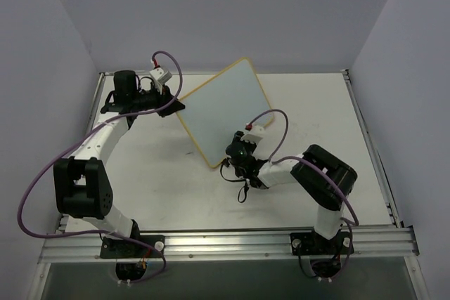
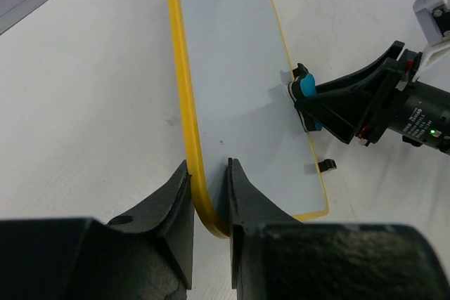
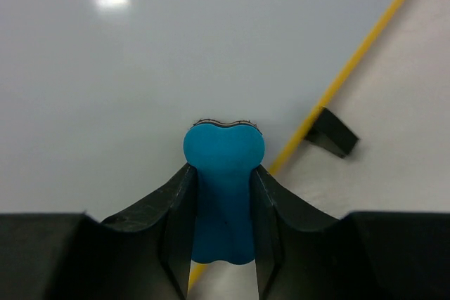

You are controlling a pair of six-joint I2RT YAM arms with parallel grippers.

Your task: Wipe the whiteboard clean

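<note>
White tabletop (image 1: 309,114) fills the cell between pale walls (image 1: 63,26), and the whiteboard (image 1: 223,109) sits near its middle, turned like a diamond and apparently tipped up off the surface. At the whiteboard's left corner, the left gripper (image 2: 209,173) is clamped on the yellow frame (image 2: 184,103), pinching it from both sides. At the whiteboard's near corner, the right gripper (image 3: 223,171) is closed on the blue eraser (image 3: 223,145). The eraser's felt end presses against the white face just inside the frame, beside a black clip foot (image 3: 330,131). No writing shows on the face in any view, though glare could hide faint marks. The step in hand looks like wiping. It calls for the felt held square to the face and pressure light enough that the whiteboard does not twist in the left claw. Overlapping strokes should run from this corner toward the far one, steering clear of frame and clip foot.
</note>
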